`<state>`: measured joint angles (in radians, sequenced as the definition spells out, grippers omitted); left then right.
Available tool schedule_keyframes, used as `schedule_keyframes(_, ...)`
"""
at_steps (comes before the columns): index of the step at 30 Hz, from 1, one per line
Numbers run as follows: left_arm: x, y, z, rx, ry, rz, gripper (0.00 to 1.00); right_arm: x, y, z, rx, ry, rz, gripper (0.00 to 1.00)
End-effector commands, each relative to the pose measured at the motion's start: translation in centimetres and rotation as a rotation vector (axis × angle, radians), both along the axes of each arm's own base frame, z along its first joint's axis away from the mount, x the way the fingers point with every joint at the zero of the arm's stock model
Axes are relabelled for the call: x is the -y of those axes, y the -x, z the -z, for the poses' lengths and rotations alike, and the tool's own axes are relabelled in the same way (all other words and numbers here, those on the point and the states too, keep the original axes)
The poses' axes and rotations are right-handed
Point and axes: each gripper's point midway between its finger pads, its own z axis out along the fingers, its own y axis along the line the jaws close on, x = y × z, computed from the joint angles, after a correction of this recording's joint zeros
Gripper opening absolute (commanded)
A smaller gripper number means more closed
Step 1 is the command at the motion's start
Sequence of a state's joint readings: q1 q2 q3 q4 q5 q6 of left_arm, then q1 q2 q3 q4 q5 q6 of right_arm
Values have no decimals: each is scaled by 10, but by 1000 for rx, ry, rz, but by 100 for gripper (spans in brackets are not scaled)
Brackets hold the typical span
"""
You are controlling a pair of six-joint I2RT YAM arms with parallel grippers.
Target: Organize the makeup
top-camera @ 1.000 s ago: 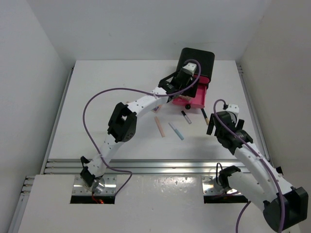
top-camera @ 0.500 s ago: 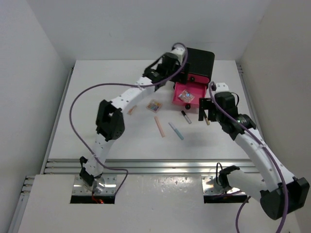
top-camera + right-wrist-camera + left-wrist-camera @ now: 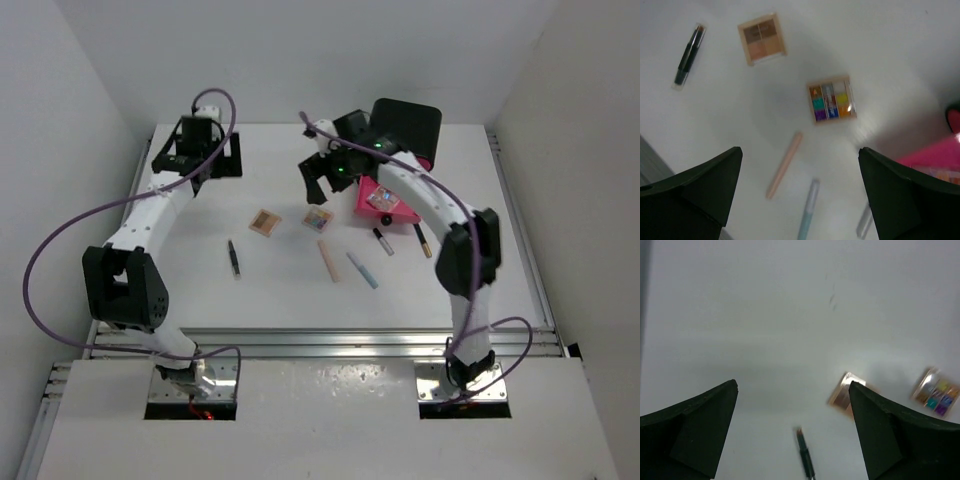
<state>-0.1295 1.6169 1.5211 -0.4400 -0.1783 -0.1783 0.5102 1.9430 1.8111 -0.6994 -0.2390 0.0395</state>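
Observation:
My left gripper (image 3: 212,155) is open and empty, high over the back left of the table (image 3: 200,290); its wrist view (image 3: 792,385) looks down on a brown eyeshadow palette (image 3: 845,392), a colourful palette (image 3: 937,392) and a black pencil (image 3: 805,455). My right gripper (image 3: 325,175) is open and empty above the colourful palette (image 3: 319,218). Its wrist view (image 3: 800,150) shows the colourful palette (image 3: 832,99), brown palette (image 3: 762,39), black pencil (image 3: 688,55), pink stick (image 3: 785,164) and blue stick (image 3: 808,210). A third palette (image 3: 380,198) lies in the open pink drawer (image 3: 398,212).
The black box (image 3: 405,130) stands at the back right with its pink drawer pulled out. A small black-and-silver stick (image 3: 384,241) and a dark pencil (image 3: 423,240) lie in front of the drawer. The brown palette (image 3: 265,221) and black pencil (image 3: 233,258) lie left of centre.
The left arm has swung from the box to the back left. The right arm has swung left to beside the drawer. The brown palette and black pencil are now uncovered.

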Motion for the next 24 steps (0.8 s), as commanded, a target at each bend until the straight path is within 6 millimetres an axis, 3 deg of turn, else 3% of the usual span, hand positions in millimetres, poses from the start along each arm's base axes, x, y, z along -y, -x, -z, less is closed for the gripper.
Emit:
schedule_keyframes(1,-11,36,80,-234,22,-12,99,-25,-1,48,-126,86,-115,100)
schedule_keyframes(2,-11,40,88,-253,28,-18,99,-30,-9,68,-152,97,-105,100)
schedule_keyframes(3,-17,44,98,-272,27,-31,99,-27,-23,69,-125,95,-79,100)
schedule_keyframes(6,-18,50,105,-290,41,-25,99,-37,-32,103,-100,118,-64,100)
schedule_keyframes(10,-25,59,119,-327,49,-37,99,-31,-47,142,-81,211,-10,100)
schedule_keyframes(13,-27,61,123,-338,56,-39,99,-27,-57,152,-60,257,-3,100)
schedule_keyframes(19,-27,61,131,-357,76,-40,99,-21,-45,182,-66,337,-43,100)
schedule_keyframes(24,-27,52,124,-328,78,-38,99,-17,-48,201,-75,371,-76,100)
